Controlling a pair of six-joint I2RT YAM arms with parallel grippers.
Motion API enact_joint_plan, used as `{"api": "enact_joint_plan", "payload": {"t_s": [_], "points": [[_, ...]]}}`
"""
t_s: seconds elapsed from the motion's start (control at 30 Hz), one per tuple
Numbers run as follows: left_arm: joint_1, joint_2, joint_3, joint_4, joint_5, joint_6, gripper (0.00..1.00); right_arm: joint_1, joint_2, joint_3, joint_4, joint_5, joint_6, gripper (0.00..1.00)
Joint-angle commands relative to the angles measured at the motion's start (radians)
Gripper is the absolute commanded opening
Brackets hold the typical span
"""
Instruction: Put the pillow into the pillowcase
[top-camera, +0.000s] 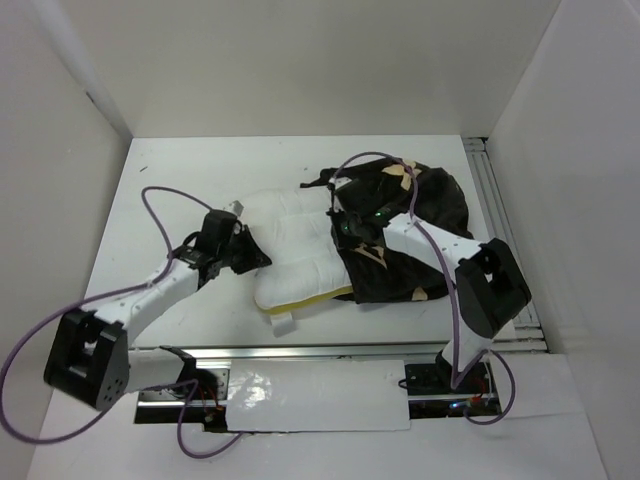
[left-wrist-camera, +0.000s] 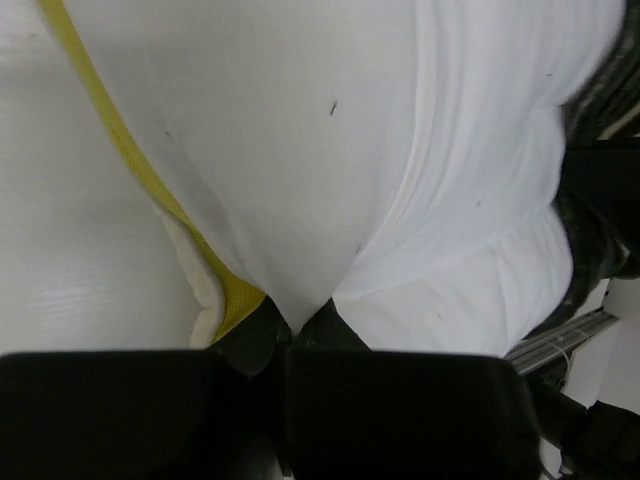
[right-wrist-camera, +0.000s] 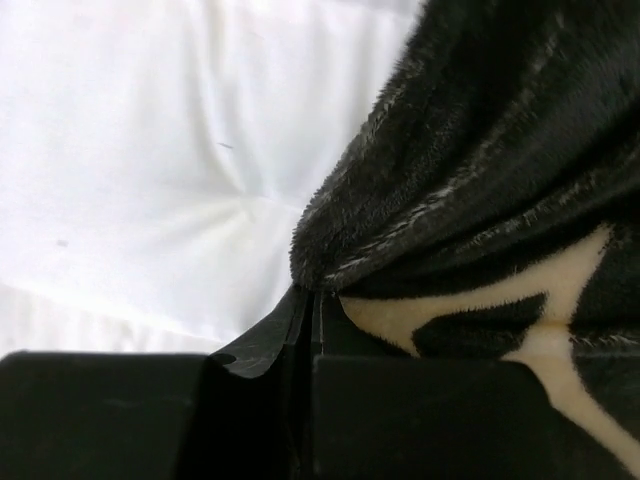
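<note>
The white puffy pillow lies mid-table, its right part inside the dark plush pillowcase with tan motifs. A pale yellow trim runs along the pillow's near edge. My left gripper is at the pillow's left end, shut on a pinch of its white cover next to the yellow trim. My right gripper is at the pillowcase's open left edge, shut on the furry hem, with the white pillow right beside it.
White walls enclose the table on three sides. A metal rail runs along the right edge and another along the near edge by the arm bases. A white sheet lies between the bases.
</note>
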Motion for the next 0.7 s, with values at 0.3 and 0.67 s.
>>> {"api": "enact_joint_plan", "payload": {"t_s": [0.3,0.67], "points": [[-0.001,-0.571,0.042,-0.001,-0.163,-0.015,0.00,0.212,0.025,0.658,-0.114,-0.170,-0.094,0.00],[-0.001,-0.632,0.215,0.148,-0.174,-0.016,0.00,0.393,0.256,1.302,-0.233,-0.060,-0.221,0.00]]}}
